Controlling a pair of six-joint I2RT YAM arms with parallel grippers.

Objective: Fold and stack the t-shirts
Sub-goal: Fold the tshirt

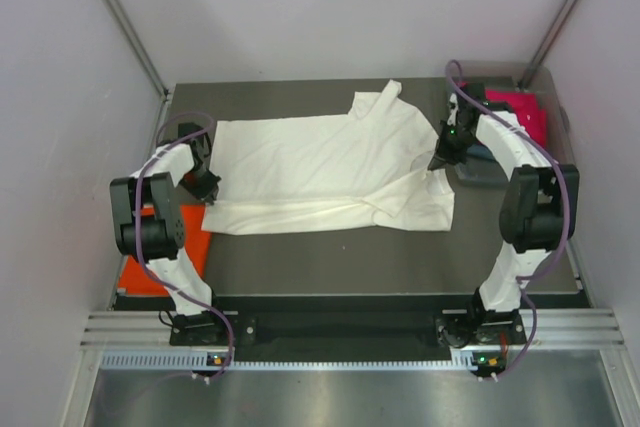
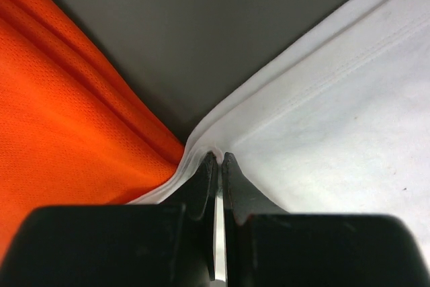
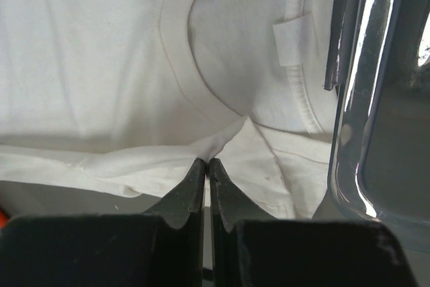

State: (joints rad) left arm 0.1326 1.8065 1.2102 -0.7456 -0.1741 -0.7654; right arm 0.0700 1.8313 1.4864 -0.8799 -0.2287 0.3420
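White shirt (image 1: 330,162): spread out wide across the middle of the table (image 1: 350,257). The hem end points to 9 o'clock and the collar end to 3 o'clock. One sleeve sticks out toward 12 o'clock, and the edge at 6 o'clock is folded over in a rumpled band.

Left gripper (image 1: 207,192): at the 9 o'clock end of the white shirt, low on the table. In my left wrist view the fingers are pressed together (image 2: 220,159), pinching the hem corner of the white shirt (image 2: 336,119).

Right gripper (image 1: 440,160): at the 3 o'clock end of the white shirt. In my right wrist view the fingers are pressed together (image 3: 205,164), nipping a raised fold of the white shirt (image 3: 101,65) just below the collar (image 3: 178,52). The neck label (image 3: 293,38) shows toward 1 o'clock.

Orange shirt (image 1: 150,272): at 8 o'clock on the table, partly hidden under my left arm. In my left wrist view it (image 2: 60,119) lies just beside the white hem, meeting it at my fingertips.

Pink shirt (image 1: 520,112): at 2 o'clock, behind my right arm and well apart from the orange shirt.

Grey tray (image 1: 480,172): at 3 o'clock, just beside the white shirt's collar end. Its shiny rim (image 3: 376,99) fills the right of my right wrist view. I cannot tell whether the pink shirt lies in it.
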